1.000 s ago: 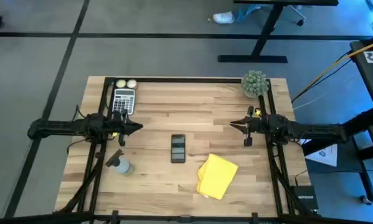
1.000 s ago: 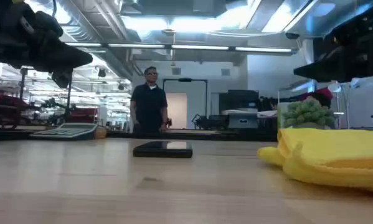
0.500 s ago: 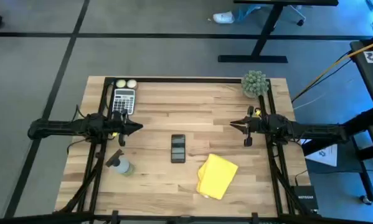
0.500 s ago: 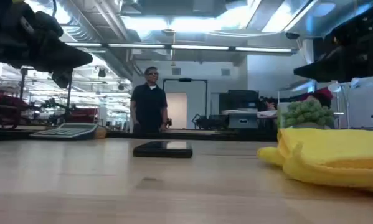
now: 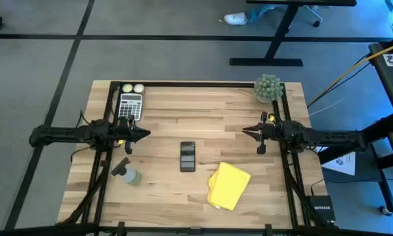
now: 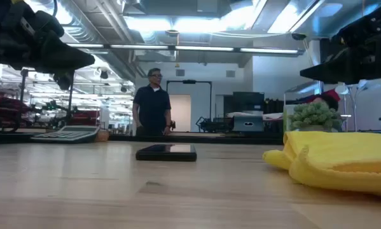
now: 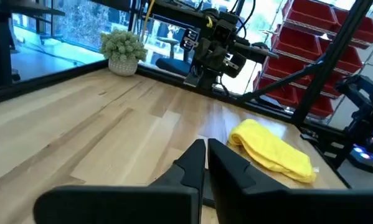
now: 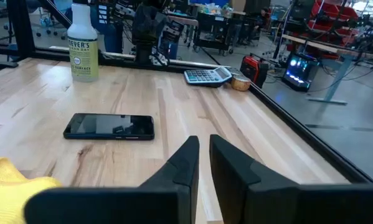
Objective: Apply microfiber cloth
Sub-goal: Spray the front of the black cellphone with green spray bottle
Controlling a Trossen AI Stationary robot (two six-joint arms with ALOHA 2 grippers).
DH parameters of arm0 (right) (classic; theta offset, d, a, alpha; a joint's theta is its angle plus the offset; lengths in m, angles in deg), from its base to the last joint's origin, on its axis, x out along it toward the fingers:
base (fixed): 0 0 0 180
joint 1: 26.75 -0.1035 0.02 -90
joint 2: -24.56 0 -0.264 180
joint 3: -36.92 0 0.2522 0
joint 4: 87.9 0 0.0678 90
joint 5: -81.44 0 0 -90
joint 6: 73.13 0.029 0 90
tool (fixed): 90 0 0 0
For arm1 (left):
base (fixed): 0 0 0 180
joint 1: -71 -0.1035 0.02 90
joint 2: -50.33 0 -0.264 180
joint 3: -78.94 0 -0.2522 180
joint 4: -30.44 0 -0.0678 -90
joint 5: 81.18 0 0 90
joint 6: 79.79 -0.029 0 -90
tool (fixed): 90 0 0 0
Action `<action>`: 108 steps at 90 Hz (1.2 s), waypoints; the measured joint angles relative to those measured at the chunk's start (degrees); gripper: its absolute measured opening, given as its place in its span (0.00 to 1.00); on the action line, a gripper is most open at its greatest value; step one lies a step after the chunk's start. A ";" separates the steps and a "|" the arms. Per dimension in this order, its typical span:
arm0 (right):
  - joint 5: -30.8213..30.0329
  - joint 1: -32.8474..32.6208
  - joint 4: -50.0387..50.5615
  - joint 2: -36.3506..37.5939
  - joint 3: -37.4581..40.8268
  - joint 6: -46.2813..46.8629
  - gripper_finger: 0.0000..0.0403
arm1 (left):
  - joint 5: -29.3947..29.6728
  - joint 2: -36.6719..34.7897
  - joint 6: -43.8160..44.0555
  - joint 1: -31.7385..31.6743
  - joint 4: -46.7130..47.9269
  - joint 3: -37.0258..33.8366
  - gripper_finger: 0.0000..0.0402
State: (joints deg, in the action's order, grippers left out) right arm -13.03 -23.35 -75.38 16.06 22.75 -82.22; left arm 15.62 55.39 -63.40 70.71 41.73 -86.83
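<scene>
My table (image 5: 183, 105) is pale wood planks with a dark rail round its edge, standing on a grey floor (image 5: 39, 78) crossed by dark lines. Beyond it a black desk leg (image 5: 275, 39) rises from its flat foot. Looking level across, I see long ceiling lights (image 6: 177, 25) and ductwork, a pale doorway (image 6: 180, 108), and a person (image 6: 152, 105) in dark clothes standing before it. Red bins (image 7: 317, 37) fill a rack off to one side, and big windows (image 7: 68, 25) let in bluish daylight
</scene>
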 joint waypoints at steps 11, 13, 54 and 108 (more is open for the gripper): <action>-2.28 0.00 -0.46 -0.01 -0.01 -0.30 0.06 | -0.20 0.02 8.14 0.00 0.76 0.00 0.00; -2.64 0.00 -0.53 -0.01 0.00 -0.28 0.06 | -0.14 0.02 9.04 0.00 0.68 0.00 0.00; -2.57 0.00 -7.99 -0.01 0.01 12.41 0.06 | 3.57 4.59 28.37 -3.19 -3.30 3.53 0.00; -6.02 0.00 -12.87 -0.86 -0.56 11.42 0.06 | 0.82 53.74 35.06 -3.19 6.32 28.57 0.00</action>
State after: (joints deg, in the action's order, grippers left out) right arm -19.05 -23.35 -88.24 15.20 22.19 -70.80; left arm 16.44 109.13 -28.34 67.51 48.05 -58.26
